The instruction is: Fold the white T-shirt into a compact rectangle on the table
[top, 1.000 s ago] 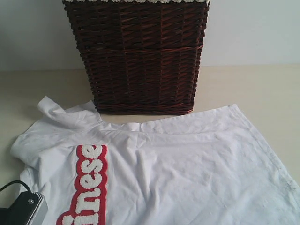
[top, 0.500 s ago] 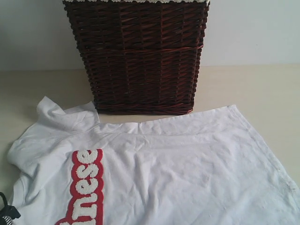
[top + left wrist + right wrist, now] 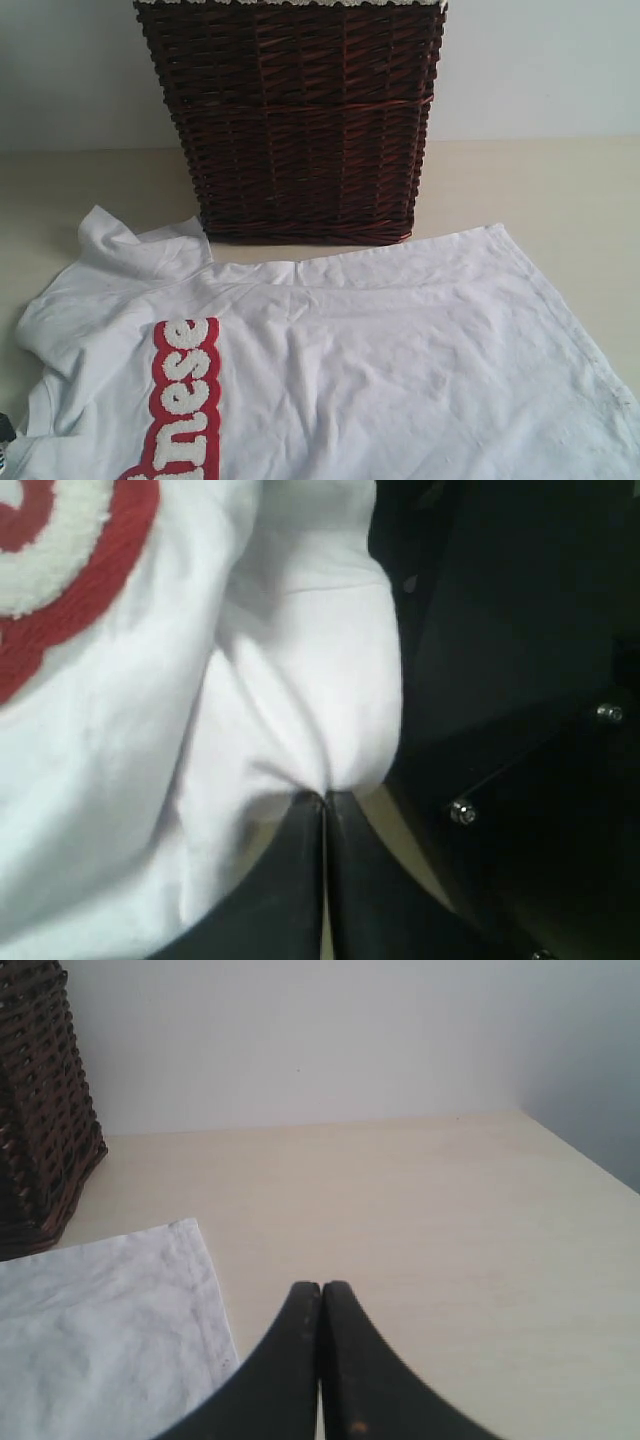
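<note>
- A white T-shirt (image 3: 400, 360) lies spread out on a pale cream tabletop (image 3: 560, 190). It fills the near half of the exterior view and runs off the bottom edge.
- The cloth is mostly flat with soft wrinkles. Its left side is rumpled, and one bunched part lifts towards the back left.
- A band of fuzzy white lettering (image 3: 185, 395) outlined in red runs along the left part of the shirt, towards the bottom edge of the view. The letters lie sideways, and only some of them show.
- The shirt's right edge ends in a straight stitched hem that slants away to a far corner.
- Behind the shirt stands a dark brown wicker basket (image 3: 300, 120), upright on the tabletop. Its base is just beside the shirt's far edge. A strip of white lace trim (image 3: 290, 4) shows along its top rim.
- A plain light wall (image 3: 540, 70) rises behind the tabletop.
- The left claw (image 3: 323, 798) is clenched. Its black jaws meet on a pinched fold of the white cloth, with the red and white lettering nearby.
- The right claw (image 3: 321, 1287) is clenched too, jaws pressed together with nothing between them. It hangs over bare tabletop just beside the shirt's hemmed corner, and the basket stands farther off.
</note>
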Robot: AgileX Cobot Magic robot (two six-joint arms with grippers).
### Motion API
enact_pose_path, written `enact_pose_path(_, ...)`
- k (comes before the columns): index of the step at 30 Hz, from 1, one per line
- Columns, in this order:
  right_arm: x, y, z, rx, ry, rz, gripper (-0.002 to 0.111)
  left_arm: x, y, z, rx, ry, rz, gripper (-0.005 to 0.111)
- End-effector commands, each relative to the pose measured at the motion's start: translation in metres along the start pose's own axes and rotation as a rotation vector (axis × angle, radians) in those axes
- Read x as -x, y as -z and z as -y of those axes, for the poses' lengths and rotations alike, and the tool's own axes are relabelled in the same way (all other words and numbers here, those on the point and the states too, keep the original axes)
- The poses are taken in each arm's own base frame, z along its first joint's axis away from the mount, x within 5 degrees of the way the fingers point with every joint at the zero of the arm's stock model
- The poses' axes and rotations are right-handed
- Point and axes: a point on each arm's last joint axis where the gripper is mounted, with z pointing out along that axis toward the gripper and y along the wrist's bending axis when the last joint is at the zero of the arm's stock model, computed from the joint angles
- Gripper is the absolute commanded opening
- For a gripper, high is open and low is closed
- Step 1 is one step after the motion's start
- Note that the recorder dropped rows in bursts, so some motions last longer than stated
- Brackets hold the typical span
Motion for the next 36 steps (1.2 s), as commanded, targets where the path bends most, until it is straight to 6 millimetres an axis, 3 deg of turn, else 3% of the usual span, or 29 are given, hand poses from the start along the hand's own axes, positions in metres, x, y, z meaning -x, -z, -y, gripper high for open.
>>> enact_pose_path(1,0.0,0.0,0.0,-0.003,0.004,0.011,0.0,0.0,0.003,0.002,-0.005,0.004,-0.005,0.0)
enact_pose_path(4,0.0,0.0,0.0,-0.003,0.004,0.011,0.0,0.003,0.008,0.001,0.028,0.046,0.006,0.0)
enact_pose_path(15,0.0,0.0,0.0,-0.003,0.004,0.011,0.0,0.014,0.055,-0.017,0.236,0.297,0.038,0.0)
enact_pose_path(25,0.0,0.0,0.0,-0.003,0.004,0.011,0.0,0.011,0.068,-0.011,0.297,0.24,-0.057,0.0)
enact_pose_path(32,0.0,0.0,0.0,-0.003,0.004,0.011,0.0,0.043,0.121,-0.015,0.502,0.44,0.22,0.0)
enact_pose_path(36,0.0,0.0,0.0,-0.003,0.004,0.011,0.0,0.04,0.121,-0.014,0.498,0.555,0.213,0.0)
